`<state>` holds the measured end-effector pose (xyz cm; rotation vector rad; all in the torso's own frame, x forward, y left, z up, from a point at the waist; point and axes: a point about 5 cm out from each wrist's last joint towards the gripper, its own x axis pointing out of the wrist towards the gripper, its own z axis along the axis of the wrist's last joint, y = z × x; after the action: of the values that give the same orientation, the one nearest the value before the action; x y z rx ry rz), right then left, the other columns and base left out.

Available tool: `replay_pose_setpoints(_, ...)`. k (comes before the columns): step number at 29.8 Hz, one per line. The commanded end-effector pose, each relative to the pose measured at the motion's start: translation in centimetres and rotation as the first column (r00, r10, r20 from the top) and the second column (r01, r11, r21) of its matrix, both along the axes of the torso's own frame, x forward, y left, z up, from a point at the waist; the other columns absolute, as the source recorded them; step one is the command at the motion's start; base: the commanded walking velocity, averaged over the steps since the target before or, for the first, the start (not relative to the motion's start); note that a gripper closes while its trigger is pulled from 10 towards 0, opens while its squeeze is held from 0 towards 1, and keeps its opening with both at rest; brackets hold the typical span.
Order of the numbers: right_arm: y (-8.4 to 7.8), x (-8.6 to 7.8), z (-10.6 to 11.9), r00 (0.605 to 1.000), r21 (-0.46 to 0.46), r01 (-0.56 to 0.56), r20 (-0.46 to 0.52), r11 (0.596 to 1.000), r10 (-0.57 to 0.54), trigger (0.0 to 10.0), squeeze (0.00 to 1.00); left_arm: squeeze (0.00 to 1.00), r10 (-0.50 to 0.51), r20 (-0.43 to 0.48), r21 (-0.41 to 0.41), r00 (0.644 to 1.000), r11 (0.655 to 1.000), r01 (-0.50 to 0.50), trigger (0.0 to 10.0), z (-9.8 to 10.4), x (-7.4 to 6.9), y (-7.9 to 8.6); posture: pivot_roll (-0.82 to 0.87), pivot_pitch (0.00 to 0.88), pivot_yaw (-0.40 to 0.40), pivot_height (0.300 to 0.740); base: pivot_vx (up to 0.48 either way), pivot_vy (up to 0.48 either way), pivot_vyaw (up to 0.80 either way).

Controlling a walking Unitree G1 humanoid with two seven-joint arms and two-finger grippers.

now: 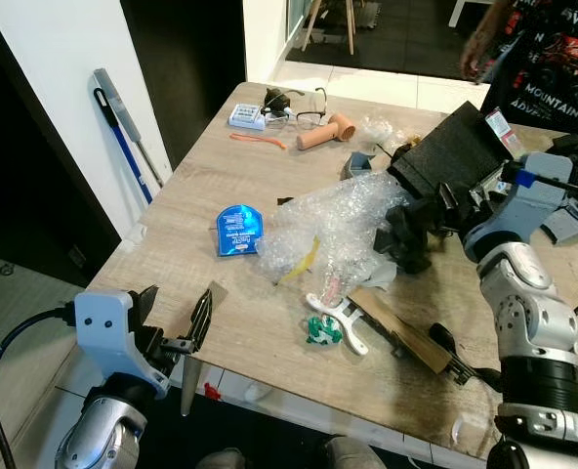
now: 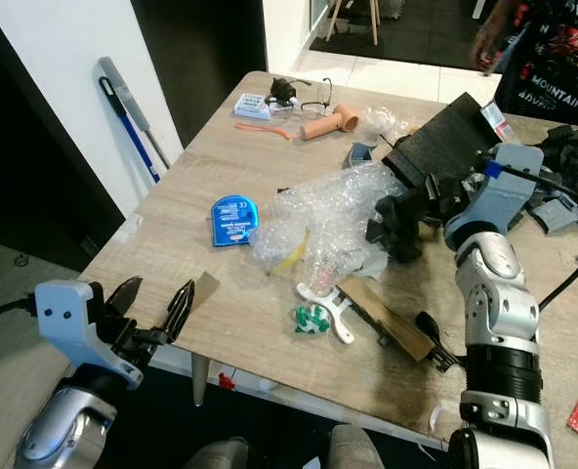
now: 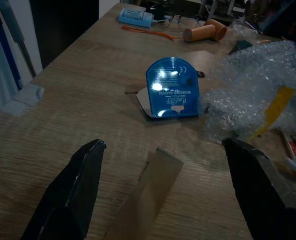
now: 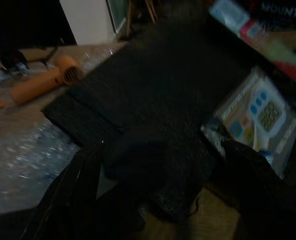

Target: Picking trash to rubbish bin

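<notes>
Wooden table (image 1: 201, 195) littered with trash. Left gripper (image 1: 177, 327) hovers at the near-left table edge, fingers spread apart, a brown cardboard strip (image 1: 193, 360) just beside them. Right gripper (image 1: 406, 239) sits at the right edge of a crumpled bubble wrap heap (image 1: 333, 225) mid-table, beneath a black foam block (image 1: 450, 151); its finger spacing unclear. Blue round packet (image 1: 237, 230) left of the wrap. Green-and-white plastic piece (image 1: 328, 322) near it. Glasses (image 1: 304, 117) and a tan tube (image 1: 326, 132) at the far side. Mop (image 1: 123, 127) leans on the left wall. A person (image 1: 543, 49) stands far right.

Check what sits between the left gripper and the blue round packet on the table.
A brown cardboard strip lies just ahead of the left gripper; past it, bare wood table up to the blue packet. Clearest in the left wrist view.
</notes>
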<state>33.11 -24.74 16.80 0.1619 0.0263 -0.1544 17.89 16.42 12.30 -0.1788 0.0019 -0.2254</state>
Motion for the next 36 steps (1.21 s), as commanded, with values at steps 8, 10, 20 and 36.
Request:
replay_pose_setpoints(8, 0.6, 0.8, -0.9, 0.999, 0.085, -0.029, -0.038, 0.996, 0.032, 10.0, 0.0, 0.0, -0.019, -0.004, 0.019, 1.0, 1.0, 0.019, 10.0, 0.3, -0.5, 0.1, -0.09, 0.075, 0.026, 0.74, 0.0, 0.0, 0.0)
replay_pose_setpoints(10, 1.0, 1.1, -1.0, 0.997, 0.12, -0.048, -0.048, 0.992, 0.054, 9.3, 0.0, 0.0, -0.02, -0.005, 0.02, 1.0, 1.0, 0.02, 10.0, 0.3, -0.5, 0.1, -0.08, 0.077, 0.026, 0.74, 0.0, 0.0, 0.0)
replay_pose_setpoints(20, 0.9, 1.3, -0.6, 0.994, 0.234, -0.073, -0.06, 0.97, 0.089, 0.0, 0.0, 0.0, -0.021, -0.003, 0.019, 1.0, 1.0, 0.021, 10.0, 0.4, -0.3, 0.0, -0.09, 0.069, 0.024, 0.74, 0.0, 0.0, 0.0)
replay_pose_setpoints(36, 1.3, -1.3, 7.1, 0.813, 0.436, -0.544, 0.484, 0.717, 0.323, 0.0, 0.0, 0.0, -0.02, 0.008, 0.008, 1.0, 1.0, 0.02, 10.0, 0.3, 0.2, -0.3, -0.11, 0.055, 0.013, 0.74, 0.0, 0.0, 0.0)
